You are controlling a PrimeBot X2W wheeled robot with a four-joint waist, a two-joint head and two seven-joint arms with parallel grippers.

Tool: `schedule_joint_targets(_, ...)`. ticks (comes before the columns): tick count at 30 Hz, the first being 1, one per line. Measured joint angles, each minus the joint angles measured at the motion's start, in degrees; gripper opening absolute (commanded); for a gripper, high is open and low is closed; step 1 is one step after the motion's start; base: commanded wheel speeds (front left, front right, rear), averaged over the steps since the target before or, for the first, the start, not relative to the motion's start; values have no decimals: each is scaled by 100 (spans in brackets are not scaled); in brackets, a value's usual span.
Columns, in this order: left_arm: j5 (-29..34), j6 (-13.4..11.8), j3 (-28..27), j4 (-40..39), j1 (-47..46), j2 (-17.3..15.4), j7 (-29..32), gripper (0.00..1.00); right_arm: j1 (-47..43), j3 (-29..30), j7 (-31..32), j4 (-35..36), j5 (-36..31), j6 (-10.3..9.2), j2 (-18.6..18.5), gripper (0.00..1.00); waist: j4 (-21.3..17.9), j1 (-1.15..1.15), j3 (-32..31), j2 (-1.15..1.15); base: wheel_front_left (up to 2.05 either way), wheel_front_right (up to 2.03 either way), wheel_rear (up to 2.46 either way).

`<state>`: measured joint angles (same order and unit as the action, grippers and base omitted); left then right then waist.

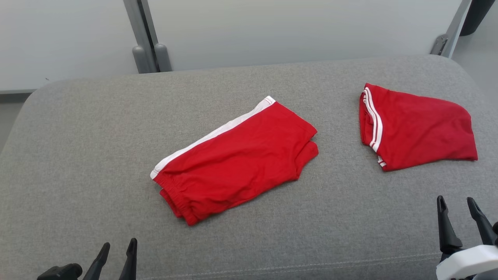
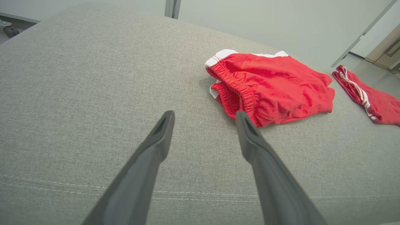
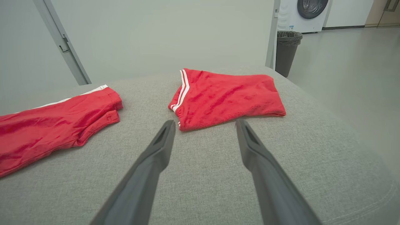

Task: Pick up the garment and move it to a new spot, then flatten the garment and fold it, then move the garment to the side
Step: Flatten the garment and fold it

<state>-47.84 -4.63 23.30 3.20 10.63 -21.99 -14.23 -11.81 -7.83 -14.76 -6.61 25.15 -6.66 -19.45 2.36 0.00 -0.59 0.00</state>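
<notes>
- Your red shorts (image 1: 237,155) lie folded near the middle of the grey fabric cushion (image 1: 78,155). Their white side stripe is on the far edge and the elastic waistband points toward the robot's left.
- To the right of the shorts, well apart from them, you have a second folded red garment (image 1: 420,128) with thin white stripes along the edge that faces the shorts.
- Your left fingers (image 1: 130,260) hover spread wide with nothing between them, on the near side of the shorts and left of the waistband. In the left wrist view one fingertip (image 2: 247,131) sits just short of the waistband corner (image 2: 250,103).
- Your right fingers (image 1: 445,229) are also spread wide and hold nothing, well to the right of the shorts and nearer the robot. In the right wrist view they (image 3: 150,162) point at the striped garment (image 3: 228,97), with the shorts' leg ends (image 3: 53,125) at that view's left.
- Far beyond the shorts, off the cushion, you can see a dark bin (image 3: 289,51) and a washing machine (image 3: 307,14).
</notes>
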Motion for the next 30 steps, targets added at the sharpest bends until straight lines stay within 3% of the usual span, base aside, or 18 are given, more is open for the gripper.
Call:
schedule_joint_targets(9,90,9,-290,-141,19,264,-1,100,-425,121,0,396,-110,-9,277,100,-61,0,-13,0,0,0,0)
schedule_joint_targets(14,-548,207,-364,-38,19,689,-1,100,-545,93,0,621,-226,-9,322,100,-166,0,77,0,0,0,0)
schedule_joint_targets(20,-995,359,-378,172,-144,899,73,100,-578,41,0,767,-361,-8,360,100,-329,0,200,0,0,0,0)
schedule_joint_targets(26,-1831,474,-601,438,-439,1212,364,100,-584,30,0,876,-413,-7,420,100,-548,0,327,0,0,0,0)
schedule_joint_targets(30,-2204,513,-742,723,-611,1245,600,100,-586,30,0,928,-453,2,453,100,-697,0,416,0,0,0,0)
